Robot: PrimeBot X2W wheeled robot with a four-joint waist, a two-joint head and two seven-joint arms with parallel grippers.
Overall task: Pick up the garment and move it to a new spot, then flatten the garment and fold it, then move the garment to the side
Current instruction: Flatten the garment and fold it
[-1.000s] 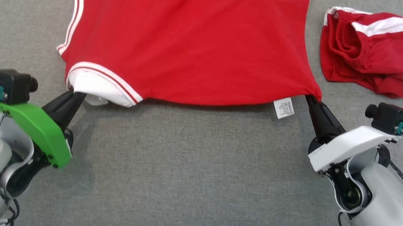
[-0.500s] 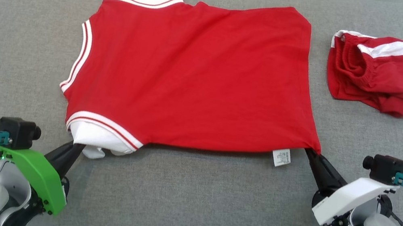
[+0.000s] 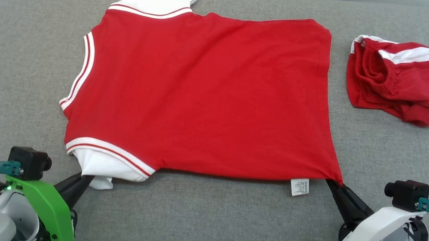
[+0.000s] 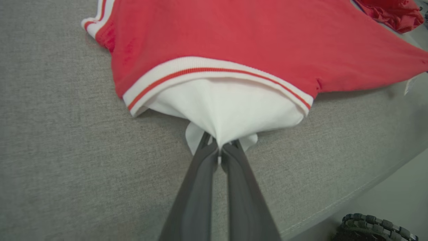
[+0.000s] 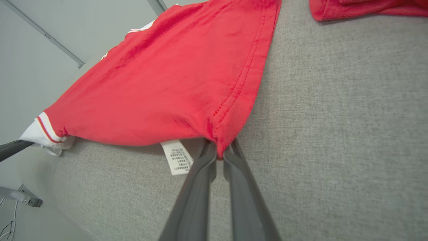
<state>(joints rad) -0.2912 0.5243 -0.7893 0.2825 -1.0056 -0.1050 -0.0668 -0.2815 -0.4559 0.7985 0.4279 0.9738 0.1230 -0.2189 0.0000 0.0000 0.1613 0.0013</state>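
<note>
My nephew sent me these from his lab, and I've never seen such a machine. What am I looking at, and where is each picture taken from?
It is a two-armed robot handling laundry. The wide picture comes from a camera on its head, looking down at a grey cushioned surface. The other two come from cameras on its wrists, each looking along that arm's two dark fingers. On the surface lies a red shirt with white trim, spread fairly flat, and apart from it a crumpled red garment. The left gripper is shut on the shirt's white sleeve; the right gripper is shut on its bottom corner, beside a white label.
</note>
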